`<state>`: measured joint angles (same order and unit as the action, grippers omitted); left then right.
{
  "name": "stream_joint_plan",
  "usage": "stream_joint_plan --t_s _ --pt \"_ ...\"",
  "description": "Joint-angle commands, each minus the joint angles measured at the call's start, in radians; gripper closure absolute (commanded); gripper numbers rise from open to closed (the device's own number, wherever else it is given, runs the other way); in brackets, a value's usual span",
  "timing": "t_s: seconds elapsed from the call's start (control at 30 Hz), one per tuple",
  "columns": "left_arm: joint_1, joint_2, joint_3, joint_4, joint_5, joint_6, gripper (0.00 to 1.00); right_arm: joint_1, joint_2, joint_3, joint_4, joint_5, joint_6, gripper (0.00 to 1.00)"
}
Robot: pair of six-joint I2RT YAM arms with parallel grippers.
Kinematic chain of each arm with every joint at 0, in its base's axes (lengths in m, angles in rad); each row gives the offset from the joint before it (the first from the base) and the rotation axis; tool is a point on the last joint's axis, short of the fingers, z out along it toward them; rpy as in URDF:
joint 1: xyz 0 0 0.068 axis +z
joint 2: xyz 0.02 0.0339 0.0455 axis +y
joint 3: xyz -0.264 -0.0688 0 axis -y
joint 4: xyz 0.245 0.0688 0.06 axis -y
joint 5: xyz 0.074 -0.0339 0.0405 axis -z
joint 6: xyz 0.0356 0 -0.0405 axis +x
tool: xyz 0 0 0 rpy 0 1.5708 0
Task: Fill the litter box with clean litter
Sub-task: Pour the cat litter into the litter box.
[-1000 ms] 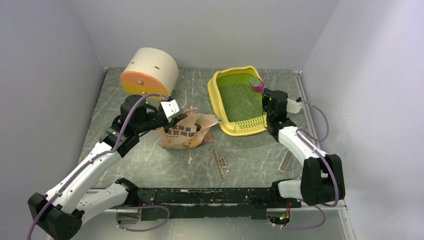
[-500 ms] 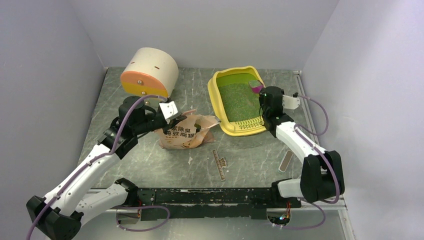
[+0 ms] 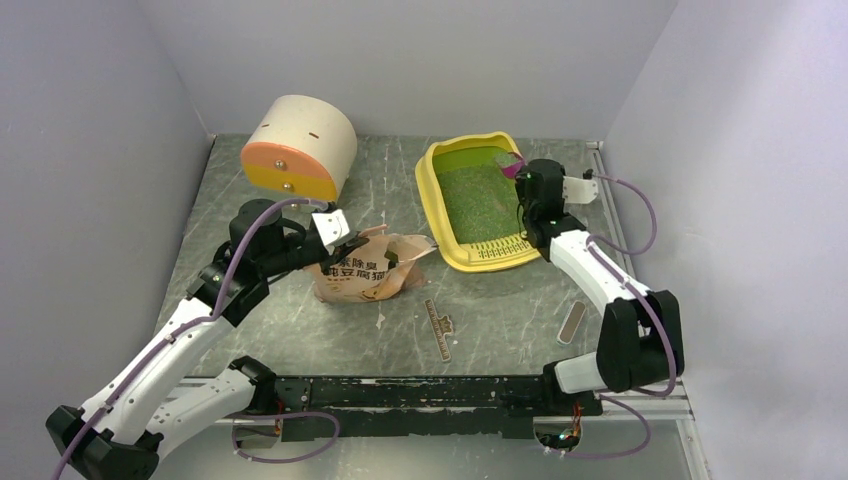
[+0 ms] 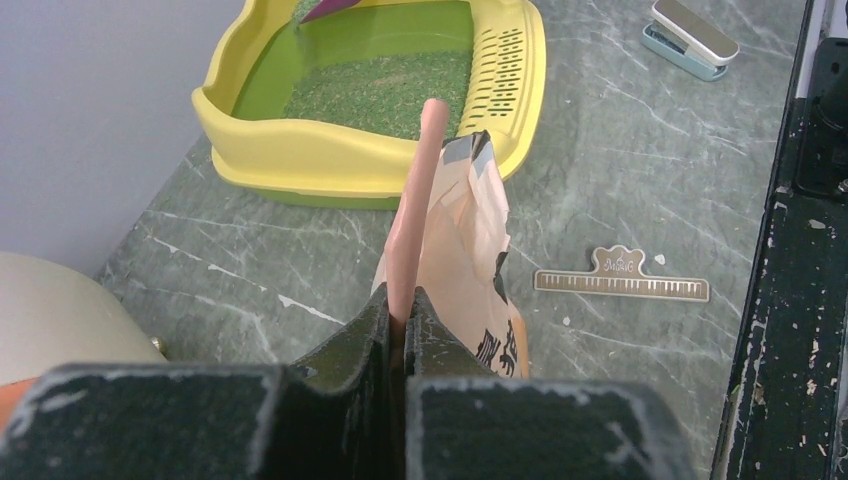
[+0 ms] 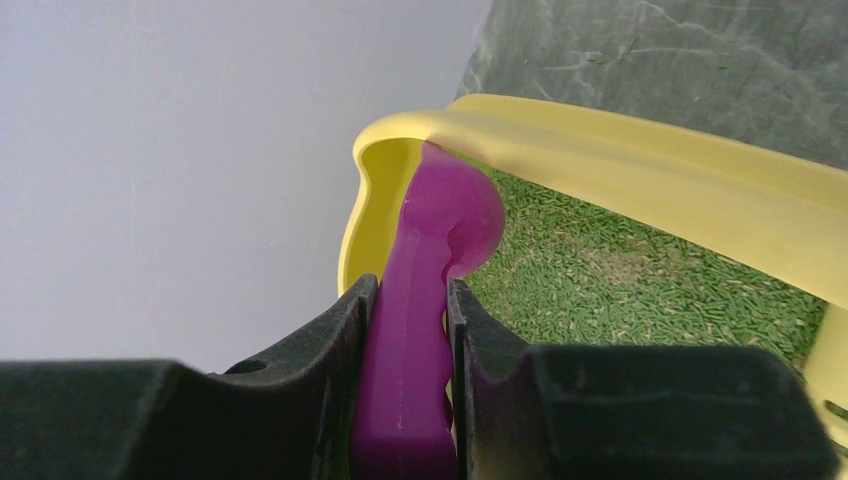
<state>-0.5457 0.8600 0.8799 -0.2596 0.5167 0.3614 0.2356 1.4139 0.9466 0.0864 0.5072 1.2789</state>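
litter box [image 3: 490,253] at far right, litter [image 3: 480,205] inside, bag [image 3: 362,275] to its left, cylindrical container [image 3: 300,150] behind bag, clip [image 3: 438,328] in front

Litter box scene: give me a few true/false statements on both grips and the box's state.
1. The right gripper holds the scoop. True.
2. The left gripper is open. False: it is shut on the bag, at its edge.
3. The litter box is empty. False: litter covers its pan.
4. The ruler clip lies on the table, outside the litter box. True.
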Motion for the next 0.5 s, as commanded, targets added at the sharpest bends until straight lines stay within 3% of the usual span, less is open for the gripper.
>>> stream_joint_plan --t_s 0.0,0.47 --pt "0.003 -0.017 0.004 0.034 0.007 -0.010 0.95 0.003 -0.084 -0.041 -0.007 0.059 -0.009 1.00" --pt "0.003 0.000 -0.010 0.064 0.026 -0.016 0.95 0.010 -0.358 -0.204 -0.161 0.074 -0.061 1.00"
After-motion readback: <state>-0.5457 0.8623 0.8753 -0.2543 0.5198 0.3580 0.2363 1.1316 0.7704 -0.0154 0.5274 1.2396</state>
